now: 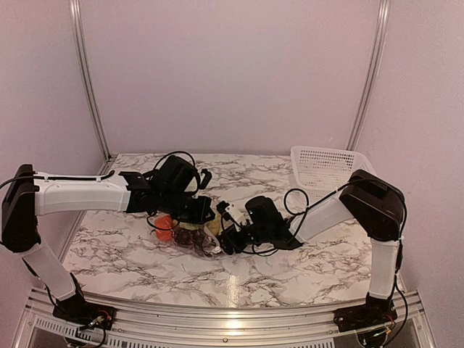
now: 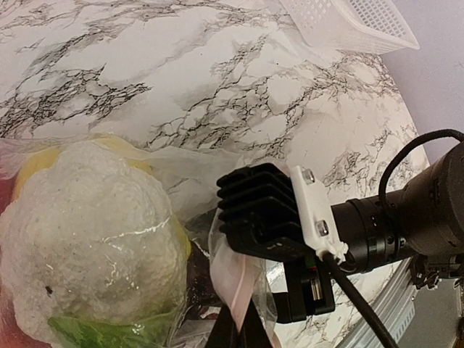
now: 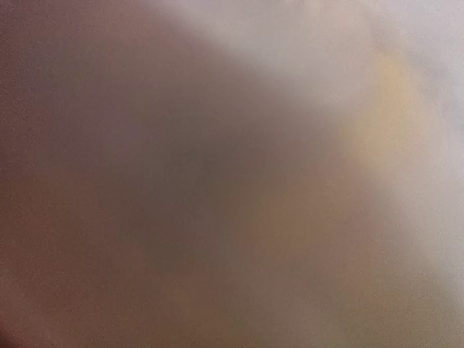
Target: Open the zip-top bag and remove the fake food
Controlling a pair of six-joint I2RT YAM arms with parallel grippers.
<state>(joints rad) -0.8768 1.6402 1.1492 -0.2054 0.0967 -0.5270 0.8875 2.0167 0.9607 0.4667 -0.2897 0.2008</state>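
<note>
Pinching edge of zip-top bag, left claw, right claw just beside

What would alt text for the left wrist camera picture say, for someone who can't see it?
A clear zip-top bag holding a fake cauliflower and a yellow piece lies on a marble table. The black right arm reaches in to the bag's edge, and a white lattice basket sits at the top right.

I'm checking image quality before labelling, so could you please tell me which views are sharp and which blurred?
Right wrist: wholly blurred, a brown-grey smear, nothing readable. Left wrist: sharp, with glare streaks on the zip-top bag. Top external: sharp and evenly lit.
</note>
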